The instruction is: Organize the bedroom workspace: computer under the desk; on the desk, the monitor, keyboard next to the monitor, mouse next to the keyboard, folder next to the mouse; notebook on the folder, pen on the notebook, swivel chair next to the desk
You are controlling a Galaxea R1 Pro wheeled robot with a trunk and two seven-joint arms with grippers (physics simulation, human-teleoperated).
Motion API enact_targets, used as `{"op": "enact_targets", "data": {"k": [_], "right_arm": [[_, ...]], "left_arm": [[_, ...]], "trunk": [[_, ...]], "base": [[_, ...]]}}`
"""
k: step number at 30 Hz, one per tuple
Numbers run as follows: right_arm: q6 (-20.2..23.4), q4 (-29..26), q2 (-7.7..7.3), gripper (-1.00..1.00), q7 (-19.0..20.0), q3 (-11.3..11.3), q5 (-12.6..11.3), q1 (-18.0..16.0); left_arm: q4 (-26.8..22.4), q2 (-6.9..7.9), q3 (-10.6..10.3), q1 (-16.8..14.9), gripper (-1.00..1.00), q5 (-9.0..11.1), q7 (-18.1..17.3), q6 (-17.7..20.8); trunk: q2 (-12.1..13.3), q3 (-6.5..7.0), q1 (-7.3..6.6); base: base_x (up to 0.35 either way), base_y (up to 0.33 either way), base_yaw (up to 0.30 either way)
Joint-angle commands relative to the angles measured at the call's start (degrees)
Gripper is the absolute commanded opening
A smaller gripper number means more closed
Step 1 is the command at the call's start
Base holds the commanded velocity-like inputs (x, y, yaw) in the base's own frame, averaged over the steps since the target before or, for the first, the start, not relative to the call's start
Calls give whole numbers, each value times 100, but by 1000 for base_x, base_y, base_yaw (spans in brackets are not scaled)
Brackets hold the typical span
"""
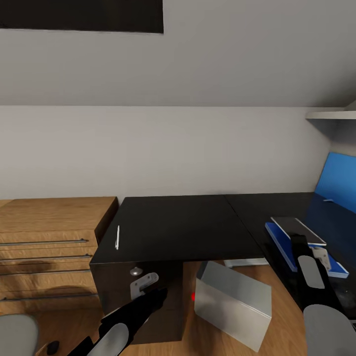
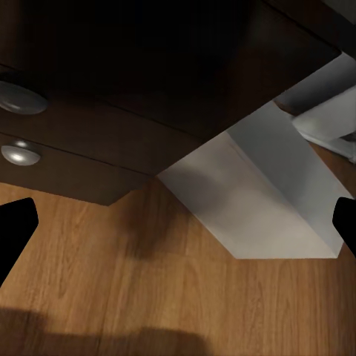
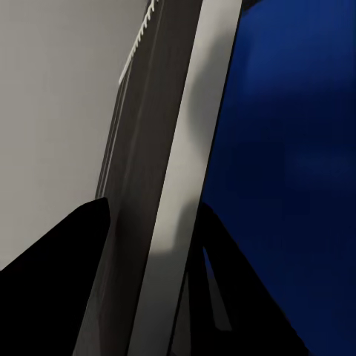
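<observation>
Broadly, the desk (image 1: 178, 225) fills the middle of the head view, its glossy black top running off to the right edge. Under it, at lower centre, the computer (image 1: 232, 296) sits on the wooden floor, skewed to the desk front, with its red light showing.

At the right of the frame the folder (image 1: 284, 243) lies flat on the desk, and the notebook (image 1: 298, 230) rests on top of it. My right tool (image 1: 320, 254) is at the near end of that stack. In the right wrist view the notebook's pale edge runs between my two dark fingers, so I judge the tool clenched on the notebook.

My left tool (image 1: 144, 285) hangs released at lower centre-left, fingers spread wide, below the desk edge and just beside the drawer knob (image 1: 136, 271).

What remains for this stack is the pen (image 1: 117, 237). It lies alone near the left edge of the desk top, well apart from the notebook. Its long axis runs nearly straight up the frame, from the desk's front toward the wall. From my left tool it is up and slightly left, so the left arm is clearly the nearer one. I reckon I should close across that axis.
</observation>
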Motion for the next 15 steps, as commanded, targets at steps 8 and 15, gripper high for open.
{"op": "enact_targets", "data": {"k": [8, 15], "right_arm": [[-69, -2, 0, -100, -25, 5, 61, -3], [-74, 3, 0, -100, -112, 9, 90, -3]], "left_arm": [[-7, 3, -6, -7, 100, 17, 33, 15], [-7, 3, -7, -7, 100, 17, 33, 19]], "trunk": [[-3, -6, 0], [-3, -6, 0]], "base": [[0, 0, 0], [0, 0, 0]]}}
